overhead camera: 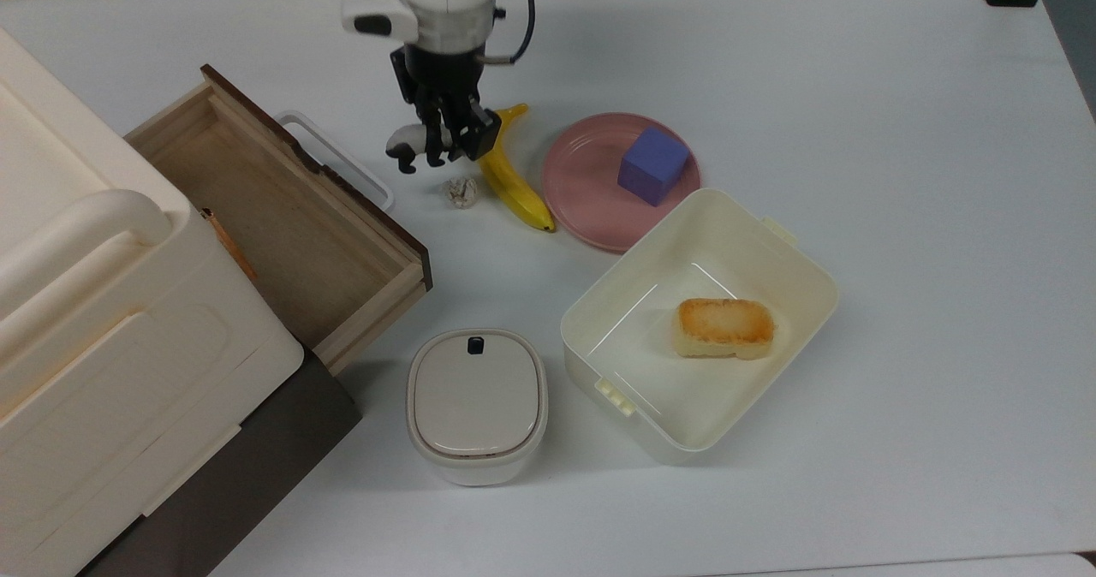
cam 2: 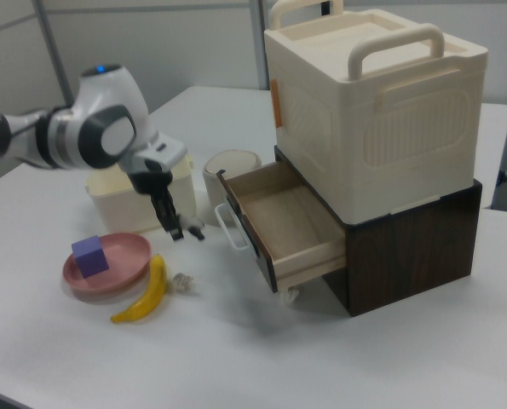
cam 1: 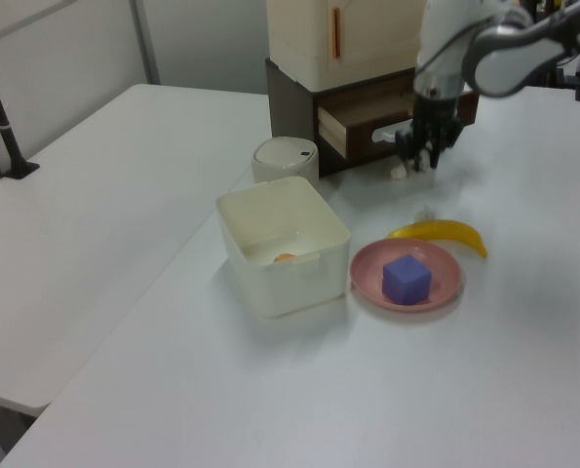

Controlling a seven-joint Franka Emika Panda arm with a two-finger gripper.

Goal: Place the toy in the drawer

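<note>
1. Above the white table (overhead camera: 856,132), the black two-finger gripper (overhead camera: 438,145) hangs clear of the surface, its fingers pinching the tiny black-and-white panda toy (overhead camera: 404,143).
2. Beside the gripper, on the top view's left, the shallow light-wood drawer (overhead camera: 282,226) stands pulled open, its white loop handle (overhead camera: 336,159) nearest the toy.
3. Just below the gripper in the top view lies a small whitish wrinkled ball (overhead camera: 461,192).
4. Close on the top view's right of the gripper lies a yellow banana (overhead camera: 512,179), with a pink round plate (overhead camera: 582,187) carrying a purple cube (overhead camera: 653,166) beyond it.
</note>
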